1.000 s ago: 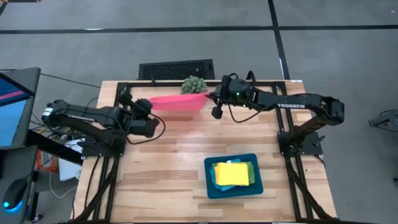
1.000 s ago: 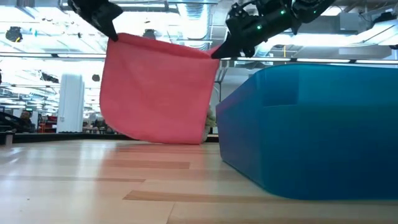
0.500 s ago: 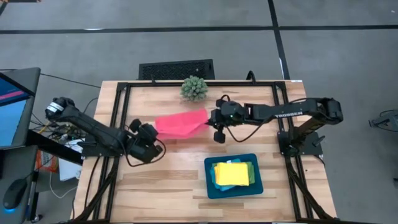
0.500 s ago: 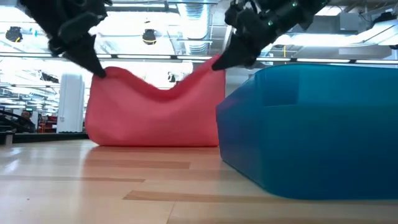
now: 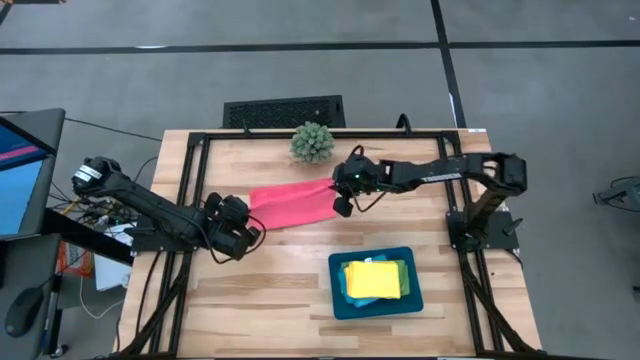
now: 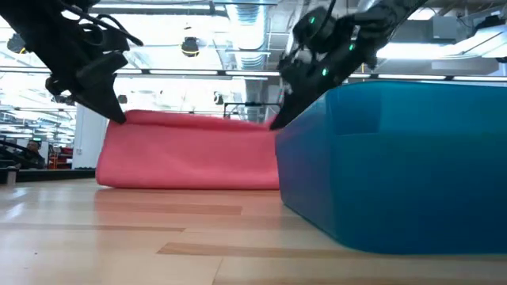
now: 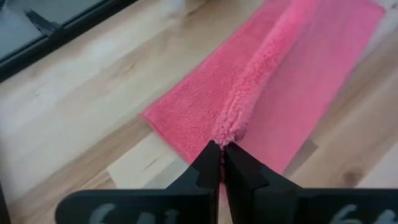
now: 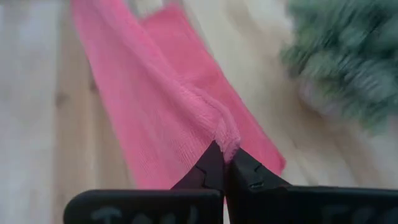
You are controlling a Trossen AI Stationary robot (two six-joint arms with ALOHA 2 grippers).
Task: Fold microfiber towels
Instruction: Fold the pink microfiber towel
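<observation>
Near the table's far edge, the pink towel point(image 5: 292, 203) is pinched at neighbouring corners by the left gripper point(image 7: 221, 163) and right gripper point(image 8: 225, 163), evidently so one half is laid over the other.

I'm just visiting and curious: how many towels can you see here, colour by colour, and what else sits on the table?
Pink towel, held by both grippers: 1
Yellow towel, in the tray: 1
Green towel, edge showing under the yellow: 1
Blue towel, edge showing under the yellow: 1
Teal tray: 1
Spiky green plant: 1
Total: 6
</observation>
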